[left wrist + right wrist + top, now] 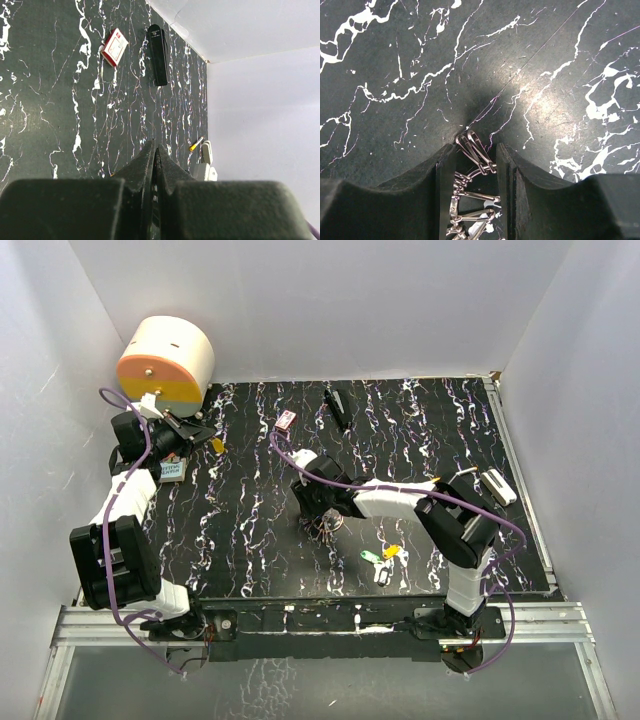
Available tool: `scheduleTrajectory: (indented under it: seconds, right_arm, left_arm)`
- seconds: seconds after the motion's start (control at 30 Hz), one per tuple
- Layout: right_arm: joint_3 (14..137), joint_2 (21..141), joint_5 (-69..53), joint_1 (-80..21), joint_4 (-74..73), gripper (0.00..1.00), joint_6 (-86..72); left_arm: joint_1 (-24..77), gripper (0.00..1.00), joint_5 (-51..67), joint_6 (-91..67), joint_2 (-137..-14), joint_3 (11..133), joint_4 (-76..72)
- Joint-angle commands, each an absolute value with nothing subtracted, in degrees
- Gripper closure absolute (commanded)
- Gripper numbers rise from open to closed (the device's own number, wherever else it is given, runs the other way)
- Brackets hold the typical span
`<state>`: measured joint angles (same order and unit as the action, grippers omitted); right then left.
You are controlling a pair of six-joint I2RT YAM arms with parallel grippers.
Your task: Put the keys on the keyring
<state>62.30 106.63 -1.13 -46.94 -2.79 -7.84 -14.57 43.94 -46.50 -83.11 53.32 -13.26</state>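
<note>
The keyring [476, 156], a silver wire ring with several dull metal clips and keys, lies between the fingers of my right gripper [475, 150], which are part open around it just above the dark marbled table. In the top view my right gripper [312, 508] is at the table's middle, with the keyring [323, 528] under it. Three tiny keys lie near the front edge: green [370, 558], yellow-orange [391, 551] and white [382, 573]. My left gripper [207, 432] is shut on a small yellow piece at the far left; its fingertips meet in the left wrist view [155, 147].
A red-and-white box [286, 420] and a black stick [337, 408] lie at the back; both show in the left wrist view, the box [114, 47] and the stick [158, 55]. A white device [497, 487] sits at the right edge. A round cream-and-orange drum [166, 361] stands back left. A small yellow piece [218, 445] hangs from my left gripper.
</note>
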Motion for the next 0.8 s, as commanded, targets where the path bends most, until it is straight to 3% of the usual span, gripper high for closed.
scheduleTrajectory:
  seconds: [0.0, 0.77]
  right_arm:
    - [65.1, 106.8, -0.7, -47.1, 0.4, 0.58, -7.1]
    - [69.2, 108.5, 3.5, -47.1, 0.4, 0.6, -9.7]
  left_arm:
    - [-15.0, 1.0, 44.3, -46.5, -79.7, 53.1, -14.2]
    - [-15.1, 1.0, 44.6, -46.7, -79.9, 53.0, -14.2]
